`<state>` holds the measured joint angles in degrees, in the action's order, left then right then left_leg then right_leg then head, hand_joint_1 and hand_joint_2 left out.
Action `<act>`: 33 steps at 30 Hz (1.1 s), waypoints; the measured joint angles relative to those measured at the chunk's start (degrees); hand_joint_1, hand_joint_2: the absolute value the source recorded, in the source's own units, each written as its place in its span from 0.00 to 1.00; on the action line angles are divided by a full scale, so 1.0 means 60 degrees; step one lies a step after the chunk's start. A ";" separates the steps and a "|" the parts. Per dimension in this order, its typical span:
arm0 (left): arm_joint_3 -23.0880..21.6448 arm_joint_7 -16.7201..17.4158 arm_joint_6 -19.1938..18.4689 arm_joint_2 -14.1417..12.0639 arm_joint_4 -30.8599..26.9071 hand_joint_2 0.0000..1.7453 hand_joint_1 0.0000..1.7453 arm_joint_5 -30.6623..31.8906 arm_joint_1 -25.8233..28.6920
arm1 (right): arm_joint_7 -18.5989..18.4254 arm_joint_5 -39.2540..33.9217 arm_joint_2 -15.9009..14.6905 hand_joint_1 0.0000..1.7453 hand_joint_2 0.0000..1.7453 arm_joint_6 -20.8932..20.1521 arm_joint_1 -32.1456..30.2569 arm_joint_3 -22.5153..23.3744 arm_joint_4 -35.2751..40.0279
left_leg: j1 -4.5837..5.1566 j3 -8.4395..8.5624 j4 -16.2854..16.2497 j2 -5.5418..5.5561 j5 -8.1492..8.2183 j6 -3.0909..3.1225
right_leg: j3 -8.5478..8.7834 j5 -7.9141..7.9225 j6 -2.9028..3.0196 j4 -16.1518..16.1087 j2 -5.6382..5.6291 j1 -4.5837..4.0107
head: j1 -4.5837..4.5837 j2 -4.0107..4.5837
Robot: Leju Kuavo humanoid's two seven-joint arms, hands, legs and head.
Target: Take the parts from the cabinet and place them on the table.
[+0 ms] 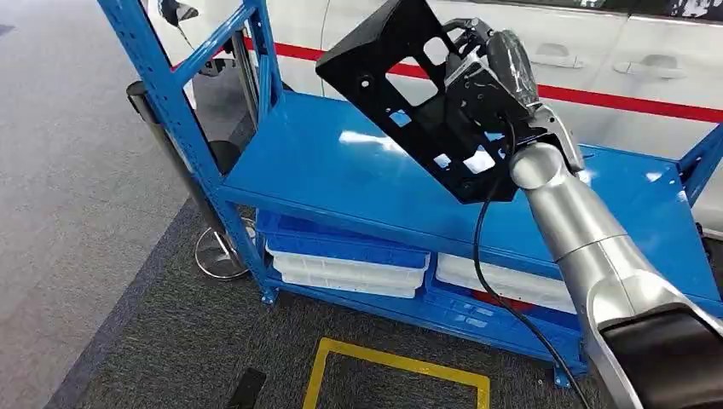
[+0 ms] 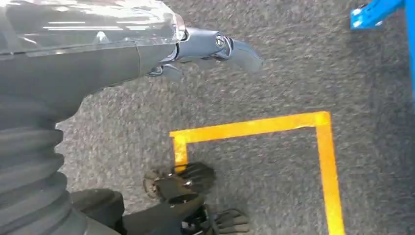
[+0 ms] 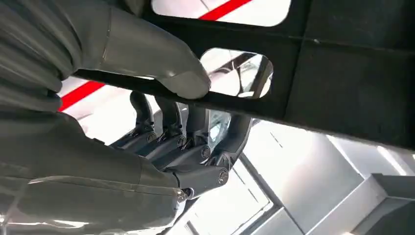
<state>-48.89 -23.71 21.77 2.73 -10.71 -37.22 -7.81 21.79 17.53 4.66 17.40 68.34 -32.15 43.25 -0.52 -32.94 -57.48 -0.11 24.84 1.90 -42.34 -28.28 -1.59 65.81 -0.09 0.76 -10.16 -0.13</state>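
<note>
The right hand (image 1: 488, 81) is holding the black part (image 1: 407, 94) up in the air above the blue cabinet's top shelf (image 1: 324, 166), thumb pressing on one face of a bar of the part and the darker fingers (image 3: 193, 139) wrapping the other face, as the right wrist view is showing. In the head view the part is lying as a flat perforated plate with its long axis running from about 11 o'clock, where its far corner is sticking up toward the white car (image 1: 597, 60), down to about 5 o'clock, where its lower corner is hanging just above the shelf near the silver forearm. The hand is gripping it along the edge at roughly 3 o'clock of the plate's middle, so most of the plate is extending away from the hand toward 9 and 10 o'clock. That offset is what the coming move is turning on, in my judgement: with the part carried to one side of the grip, swinging it off the cabinet means keeping the lower corner clear of the shelf and the blue upright (image 1: 170, 94) at 9 o'clock. The left hand (image 2: 210, 49) is hanging over the grey carpet by the yellow floor marking (image 2: 254, 128), fingers loosely extended and holding nothing, so the right arm is plainly the nearer one. The table, the cabinet's top shelf, is visible.
</note>
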 joint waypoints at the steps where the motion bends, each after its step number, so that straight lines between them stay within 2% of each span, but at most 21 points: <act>1: 0.0000 -0.0018 0.0000 0.0000 0.0000 1.00 0.00 -0.0004 0.0010 | 0.0007 0.0000 0.0000 1.00 1.00 0.0000 -0.0007 0.0000 -0.0015 | 0.0007 -0.0152 -0.0002 -0.0003 -0.0117 0.0007 | -0.0181 -0.0501 -0.0032 0.0789 0.0000 -0.0001 | -0.0007 0.0000; 2: 0.0000 -0.0048 0.0000 0.0000 0.0000 1.00 0.00 -0.0004 0.0017 | 0.0022 0.0000 0.0004 1.00 1.00 0.0000 -0.0018 0.0000 -0.0033 | 0.0007 -0.0303 -0.0017 -0.0008 -0.0231 0.0007 | -0.0291 -0.0730 -0.0058 0.1422 0.0002 0.0001 | -0.0003 0.0003; 4: 0.0000 -0.0080 0.0000 -0.0004 0.0000 1.00 0.00 -0.0004 0.0022 | 0.0047 0.0000 0.0004 1.00 1.00 0.0000 -0.0046 0.0000 -0.0051 | 0.0007 -0.0621 -0.0064 -0.0012 -0.0449 -0.0014 | -0.0101 -0.0334 -0.0077 0.1822 0.0005 0.0009 | -0.0003 0.0000; 6: 0.0000 -0.0080 0.0004 0.0000 0.0000 1.00 0.00 -0.0004 0.0031 | 0.0076 -0.0004 0.0007 1.00 1.00 0.0004 0.0001 0.0007 -0.0047 | 0.0007 -0.0914 -0.0142 -0.0003 -0.0635 -0.0062 | 0.0806 0.0278 -0.0021 0.0812 0.0006 0.0007 | -0.0003 0.0003; 7: 0.0000 -0.0084 0.0004 0.0000 0.0000 1.00 0.00 0.0000 0.0030 | 0.0076 -0.0004 0.0018 1.00 1.00 0.0004 0.0040 0.0007 -0.0037 | 0.0008 -0.0999 -0.0192 0.0006 -0.0709 -0.0104 | 0.1482 0.0220 0.0038 -0.0041 0.0003 0.0001 | -0.0003 0.0000; 8: 0.0000 -0.0084 0.0011 0.0000 0.0000 1.00 0.00 0.0000 0.0028 | 0.0076 0.0000 0.0047 1.00 1.00 0.0004 0.0057 0.0007 -0.0007 | 0.0057 -0.1081 -0.0224 0.0030 -0.0768 -0.0157 | 0.2057 -0.0187 0.0096 -0.0851 0.0000 -0.0046 | -0.0003 0.0000; 12: 0.0000 -0.0080 0.0015 0.0000 0.0000 1.00 0.00 -0.0004 0.0056 | 0.0065 0.0004 0.0080 1.00 1.00 -0.0004 0.0055 0.0025 -0.0011 | 0.0081 -0.1176 -0.0016 0.0039 -0.1226 -0.0400 | 0.1923 0.0002 0.0347 -0.1207 0.0003 -0.0069 | -0.0007 0.0003; 13: 0.0000 -0.0080 0.0015 -0.0007 0.0000 1.00 0.00 -0.0004 0.0075 | 0.0055 0.0004 0.0091 1.00 1.00 -0.0011 0.0054 0.0025 -0.0025 | 0.0011 -0.1250 -0.0118 0.0074 -0.1003 -0.0442 | 0.1828 0.0165 0.0423 -0.1261 0.0068 -0.0019 | -0.0007 0.0003; 16: 0.0000 -0.0081 0.0015 -0.0007 0.0000 1.00 0.00 0.0000 0.0075 | 0.0022 0.0004 0.0142 1.00 1.00 -0.0022 0.0063 0.0025 -0.0025 | -0.0028 -0.1719 -0.1801 0.0057 0.0778 -0.0596 | 0.1388 0.0535 0.0569 -0.1261 0.0065 -0.0026 | -0.0007 0.0003; 17: 0.0000 -0.0084 0.0015 -0.0007 0.0000 1.00 0.00 0.0000 0.0063 | 0.0022 0.0004 0.0142 1.00 1.00 -0.0022 0.0060 0.0022 -0.0025 | -0.0029 -0.1858 -0.2616 0.0058 0.1145 -0.0640 | 0.1201 0.0671 0.0565 -0.1251 0.0065 -0.0031 | -0.0011 0.0003; 18: 0.0000 -0.0084 0.0011 -0.0007 0.0000 1.00 0.00 0.0004 0.0062 | 0.0014 0.0004 0.0142 1.00 1.00 -0.0022 0.0047 0.0025 -0.0036 | -0.0030 -0.1868 -0.3135 0.0057 0.1130 -0.0663 | 0.1028 0.0803 0.0551 -0.1235 0.0065 -0.0034 | -0.0011 0.0000; 20: 0.0000 -0.0084 0.0007 -0.0007 0.0000 1.00 0.00 0.0007 0.0062 | 0.0004 0.0004 0.0142 1.00 1.00 -0.0022 0.0036 0.0022 -0.0058 | -0.0031 -0.1434 -0.3057 0.0057 0.0463 -0.0664 | 0.0692 0.1029 0.0517 -0.1196 0.0064 -0.0034 | -0.0007 0.0000; 21: 0.0000 -0.0080 0.0007 -0.0011 0.0000 1.00 0.00 0.0007 0.0055 | -0.0004 0.0011 0.0142 1.00 1.00 -0.0022 0.0033 0.0025 -0.0069 | -0.0030 -0.0936 -0.2494 0.0057 0.0157 -0.0632 | 0.0536 0.1146 0.0490 -0.1172 0.0062 -0.0035 | -0.0011 0.0000; 22: 0.0000 -0.0080 0.0004 -0.0015 0.0000 1.00 0.00 0.0011 0.0039 | -0.0004 0.0011 0.0142 1.00 1.00 -0.0022 0.0037 0.0029 -0.0073 | -0.0027 -0.0311 -0.1717 0.0060 0.0131 -0.0576 | 0.0425 0.1248 0.0464 -0.1154 0.0054 -0.0043 | -0.0011 0.0000; 23: 0.0000 -0.0080 -0.0004 -0.0029 0.0000 1.00 0.00 0.0011 0.0008 | -0.0004 0.0011 0.0146 1.00 1.00 -0.0022 0.0041 0.0044 -0.0069 | 0.0007 0.0453 -0.0678 0.0067 0.0632 -0.0485 | 0.0347 0.1346 0.0414 -0.1145 0.0054 -0.0070 | -0.0011 0.0000; 24: 0.0000 -0.0080 -0.0004 -0.0037 0.0000 1.00 0.00 0.0011 -0.0018 | -0.0007 0.0011 0.0142 1.00 1.00 -0.0022 0.0049 0.0073 -0.0069 | 0.0047 0.0818 0.0079 0.0072 0.0882 -0.0433 | 0.0317 0.1434 0.0362 -0.1138 0.0071 -0.0082 | -0.0007 0.0000; 27: 0.0000 -0.0077 -0.0022 -0.0040 0.0000 1.00 0.00 0.0007 -0.0005 | -0.0004 0.0011 0.0157 1.00 1.00 -0.0036 0.0050 0.0080 -0.0087 | 0.0109 0.0605 -0.0008 0.0075 0.0618 -0.0288 | 0.0333 0.1771 0.0192 -0.1320 0.0075 -0.0038 | -0.0011 0.0000; 28: 0.0000 -0.0080 -0.0026 -0.0036 0.0000 1.00 0.00 0.0007 0.0009 | -0.0004 0.0011 0.0142 1.00 1.00 -0.0036 0.0041 0.0087 -0.0113 | -0.0035 0.0553 0.0093 0.0017 0.0434 -0.0194 | 0.0269 0.1725 0.0127 -0.1328 0.0061 -0.0062 | -0.0011 0.0003; 29: 0.0000 -0.0084 -0.0029 -0.0040 0.0000 1.00 0.00 0.0007 0.0001 | -0.0004 0.0007 0.0128 1.00 1.00 -0.0036 0.0052 0.0109 -0.0128 | 0.0000 0.0422 0.0094 -0.0015 0.0283 -0.0117 | 0.0099 0.1211 0.0109 -0.1064 0.0026 -0.0035 | -0.0011 0.0000; 31: 0.0000 -0.0095 -0.0047 -0.0044 0.0000 1.00 0.00 0.0018 0.0001 | 0.0000 0.0007 0.0124 1.00 1.00 -0.0033 0.0047 0.0153 -0.0142 | 0.0007 0.0100 0.0079 -0.0025 0.0022 -0.0059 | -0.0272 -0.0040 0.0058 0.0241 0.0025 -0.0002 | -0.0007 0.0003; 33: -0.0004 -0.0098 -0.0051 -0.0044 0.0000 1.00 0.00 0.0015 0.0008 | 0.0004 0.0004 0.0117 1.00 1.00 -0.0029 0.0025 0.0160 -0.0179 | 0.0009 -0.0225 0.0053 -0.0046 -0.0225 -0.0071 | -0.0522 -0.0516 -0.0012 0.1616 0.0024 0.0006 | -0.0011 0.0000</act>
<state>-48.92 -24.30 21.46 2.47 -10.71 -37.14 -7.76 21.81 17.55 5.35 17.22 68.49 -31.19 42.18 -0.46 -34.29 -57.16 -0.38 23.49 1.47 -45.47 -31.37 -1.66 75.50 0.06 0.80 -10.23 -0.13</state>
